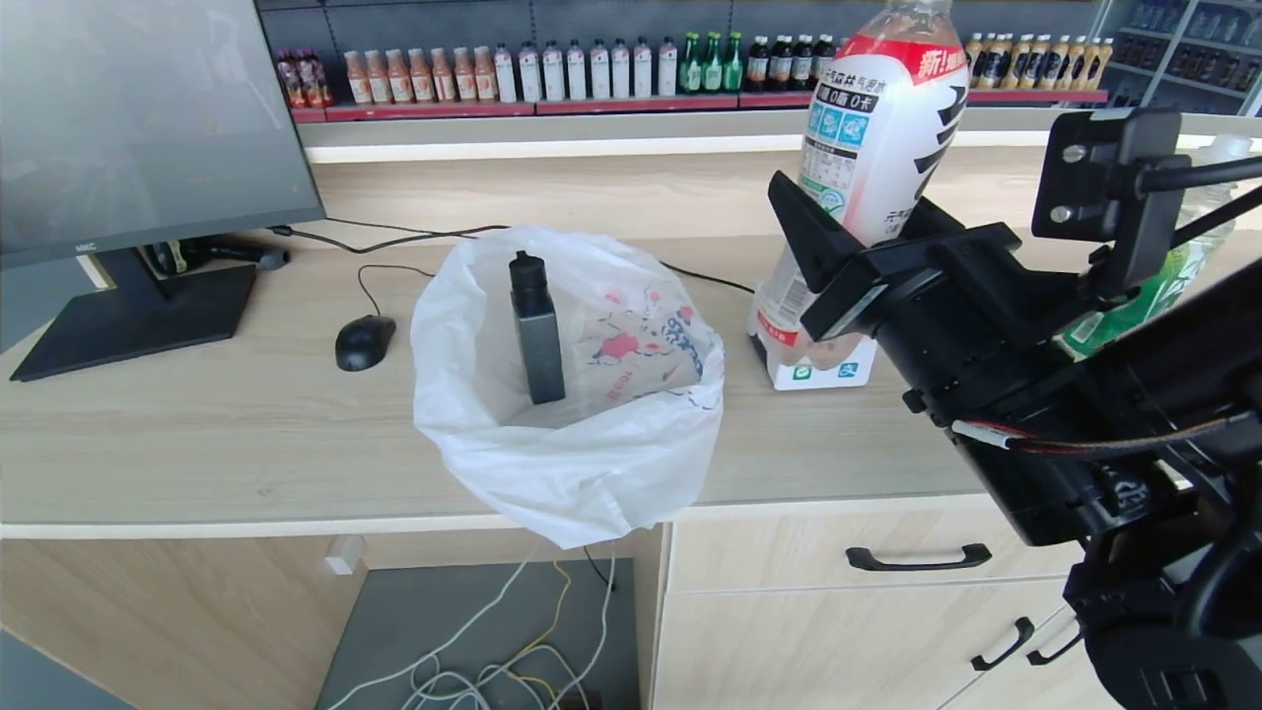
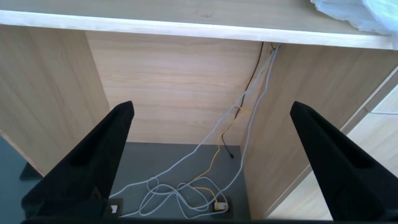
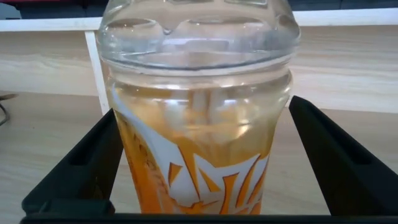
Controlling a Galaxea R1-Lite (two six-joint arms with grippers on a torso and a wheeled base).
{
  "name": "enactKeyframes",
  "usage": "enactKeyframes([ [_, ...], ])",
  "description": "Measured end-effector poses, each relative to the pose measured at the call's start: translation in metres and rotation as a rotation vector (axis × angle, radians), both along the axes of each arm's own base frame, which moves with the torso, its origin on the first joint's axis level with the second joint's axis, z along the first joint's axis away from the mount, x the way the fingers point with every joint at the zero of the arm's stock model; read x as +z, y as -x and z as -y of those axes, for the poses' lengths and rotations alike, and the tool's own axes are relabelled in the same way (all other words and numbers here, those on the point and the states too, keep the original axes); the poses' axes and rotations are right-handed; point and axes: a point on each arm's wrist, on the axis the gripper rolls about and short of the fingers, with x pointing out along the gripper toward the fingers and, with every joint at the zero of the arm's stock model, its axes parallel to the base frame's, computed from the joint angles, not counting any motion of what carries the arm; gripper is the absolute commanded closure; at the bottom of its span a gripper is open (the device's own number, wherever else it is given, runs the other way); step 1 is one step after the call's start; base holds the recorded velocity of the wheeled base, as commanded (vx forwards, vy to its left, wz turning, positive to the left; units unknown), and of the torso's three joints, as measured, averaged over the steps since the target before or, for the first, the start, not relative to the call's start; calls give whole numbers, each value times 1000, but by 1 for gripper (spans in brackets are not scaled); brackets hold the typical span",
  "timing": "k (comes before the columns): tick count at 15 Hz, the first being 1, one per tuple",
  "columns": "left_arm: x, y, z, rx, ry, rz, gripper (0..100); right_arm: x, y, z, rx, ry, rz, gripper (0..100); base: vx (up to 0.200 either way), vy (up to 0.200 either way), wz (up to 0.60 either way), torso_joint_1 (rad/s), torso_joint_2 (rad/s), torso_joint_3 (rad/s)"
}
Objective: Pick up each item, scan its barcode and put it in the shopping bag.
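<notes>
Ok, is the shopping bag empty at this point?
No, a dark bottle stands upright inside the shopping bag, while the right end effector holds a drink bottle.

Glossy plastic bottle — matt wooden counter

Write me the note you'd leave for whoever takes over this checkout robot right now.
Left end effector: open, empty, low in front of the counter.
Right end effector: shut on a large drink bottle, held above the counter to the right of the shopping bag.
Done: a dark grey item with a black top stands in the bag.
Left: bag this bottle; I cannot tell if it is scanned. A green-labelled bottle waits behind the right arm.
</notes>
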Motion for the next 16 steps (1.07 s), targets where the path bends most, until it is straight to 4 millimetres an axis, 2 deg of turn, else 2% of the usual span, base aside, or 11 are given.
enactKeyframes([
  [6,0,0,0,0,0,0,0,2,-3,9,-17,-5,4,100,0,200,0,0,2,4],
  [10,0,0,0,0,0,0,0,0,-5,11,-26,-7,-7,100,0,0,0,0,0,0],
  [13,0,0,0,-1,0,0,0,-2,-15,18,-52,-25,-14,100,0,0,0,0,0,0],
  [16,0,0,0,0,0,0,0,-12,-29,21,-73,-26,-51,100,0,0,0,0,0,0],
])
